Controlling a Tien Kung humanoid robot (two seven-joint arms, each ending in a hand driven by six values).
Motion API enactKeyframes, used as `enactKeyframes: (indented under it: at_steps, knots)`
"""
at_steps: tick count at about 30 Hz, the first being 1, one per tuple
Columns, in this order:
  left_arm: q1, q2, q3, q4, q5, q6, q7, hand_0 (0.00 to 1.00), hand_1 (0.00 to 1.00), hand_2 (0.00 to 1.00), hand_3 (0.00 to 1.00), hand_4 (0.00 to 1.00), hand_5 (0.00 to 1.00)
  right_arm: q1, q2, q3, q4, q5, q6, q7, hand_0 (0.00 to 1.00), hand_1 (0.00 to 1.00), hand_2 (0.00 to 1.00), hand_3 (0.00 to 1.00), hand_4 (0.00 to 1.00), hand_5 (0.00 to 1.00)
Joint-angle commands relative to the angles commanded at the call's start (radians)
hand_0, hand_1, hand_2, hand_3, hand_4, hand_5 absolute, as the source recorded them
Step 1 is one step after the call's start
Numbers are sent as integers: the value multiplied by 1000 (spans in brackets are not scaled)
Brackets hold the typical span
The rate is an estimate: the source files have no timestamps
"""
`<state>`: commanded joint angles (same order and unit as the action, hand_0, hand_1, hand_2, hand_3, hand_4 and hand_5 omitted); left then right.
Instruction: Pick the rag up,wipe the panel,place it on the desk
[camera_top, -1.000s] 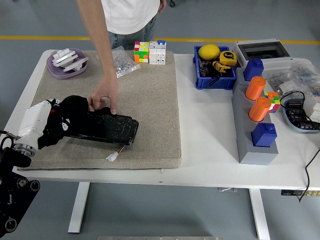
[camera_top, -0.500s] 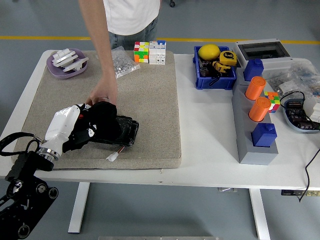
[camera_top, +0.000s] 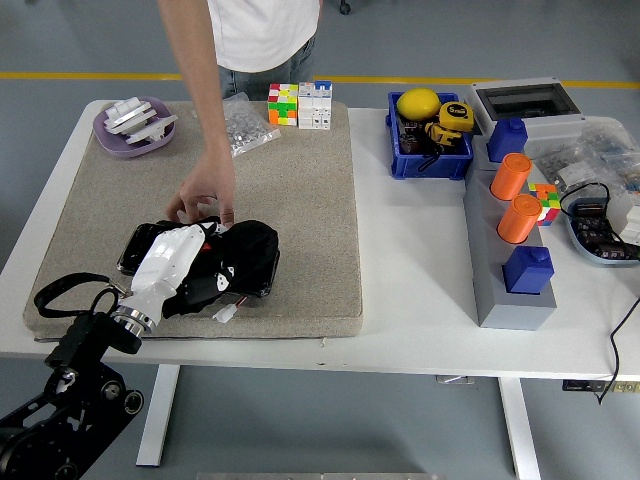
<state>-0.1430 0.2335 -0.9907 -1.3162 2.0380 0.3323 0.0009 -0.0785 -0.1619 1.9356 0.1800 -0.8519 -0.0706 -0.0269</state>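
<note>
The black rag (camera_top: 238, 262) is grasped by the left hand (camera_top: 172, 262) fingers and pressed on the panel (camera_top: 140, 245), which is steadied by a person's hand (camera_top: 207, 192).

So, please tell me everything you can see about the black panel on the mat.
The black panel is a flat, glossy, rectangular slab lying on the grey mat, near the middle of its front. Most of it is covered by the black rag, which the left hand presses onto it. Only its left end and its front right corner show. A person's hand touches its far edge. A small white connector sticks out at the front.
</note>
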Motion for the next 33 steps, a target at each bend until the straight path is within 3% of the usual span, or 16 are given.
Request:
enactKeyframes:
  at_steps: [9, 22, 28, 33]
  knots:
    - [-8, -3, 50, -18, -11, 0, 3, 249, 165, 515, 452, 55, 2, 0, 2, 3, 0, -4, -1, -2, 517, 572, 658, 554, 932, 383]
    - [-4, -11, 51, -17, -24, 8, 6, 249, 168, 512, 452, 58, 2, 0, 4, -40, 0, 39, -11, -12, 518, 572, 658, 555, 934, 385]
    - [7, -21, 18, 4, -17, 21, 16, 252, 175, 512, 453, 71, 2, 0, 6, -27, 0, 23, -9, -11, 518, 572, 657, 556, 935, 386]
    - [9, -19, -49, 35, -8, 16, 21, 253, 189, 514, 457, 87, 2, 0, 6, -26, 0, 19, -9, -12, 518, 571, 657, 556, 936, 387]
